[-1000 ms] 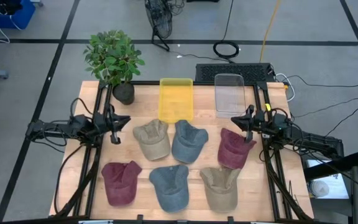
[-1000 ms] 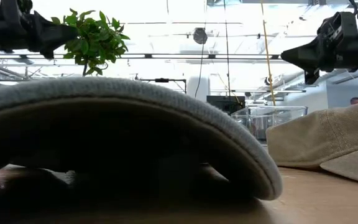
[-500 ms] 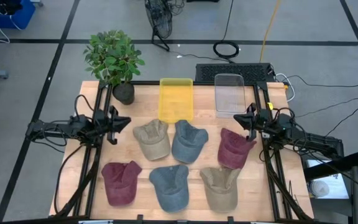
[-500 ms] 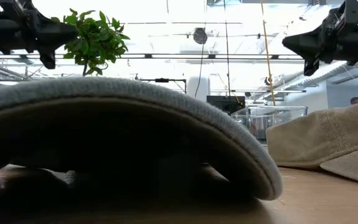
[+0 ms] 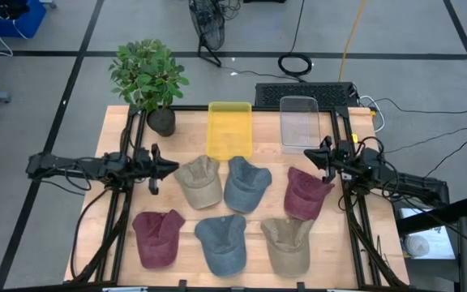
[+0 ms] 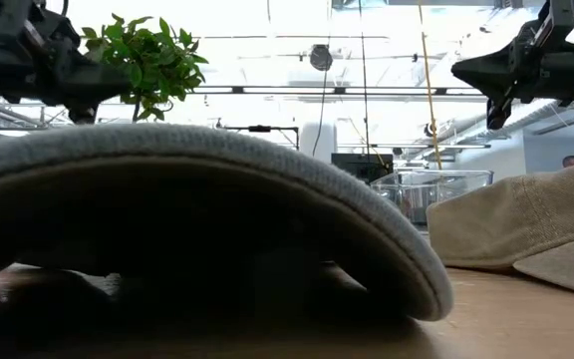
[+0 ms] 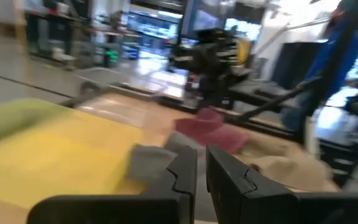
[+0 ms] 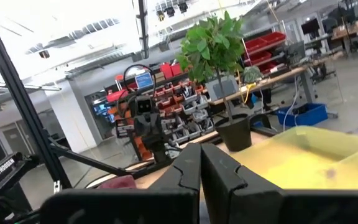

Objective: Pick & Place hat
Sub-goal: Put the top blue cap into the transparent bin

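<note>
Several hats lie crown-up on the wooden table: a tan hat [image 5: 197, 182], a blue-grey hat [image 5: 246, 183] and a maroon hat [image 5: 306, 191] in the far row. A second maroon hat [image 5: 158, 237], a blue hat [image 5: 221, 242] and a tan hat [image 5: 286, 243] make the near row. My left gripper [image 5: 164, 168] hovers level, left of the far tan hat, fingers [image 7: 185, 171] a narrow slit apart and holding nothing. My right gripper [image 5: 311, 156] hovers level above the far edge of the maroon hat, shut and empty.
A yellow bin [image 5: 229, 128] and a clear bin [image 5: 300, 123] stand at the table's far edge. A potted plant [image 5: 149, 81] sits at the far left corner. Dark frame rails [image 5: 120, 219] run along both sides. In the low view a hat brim [image 6: 197, 189] fills the foreground.
My left gripper has moved toward the table's right, closer to the far tan hat, sinking a little and rolling about its own axis. My right gripper has rolled slightly in place. The hats have stayed put.
</note>
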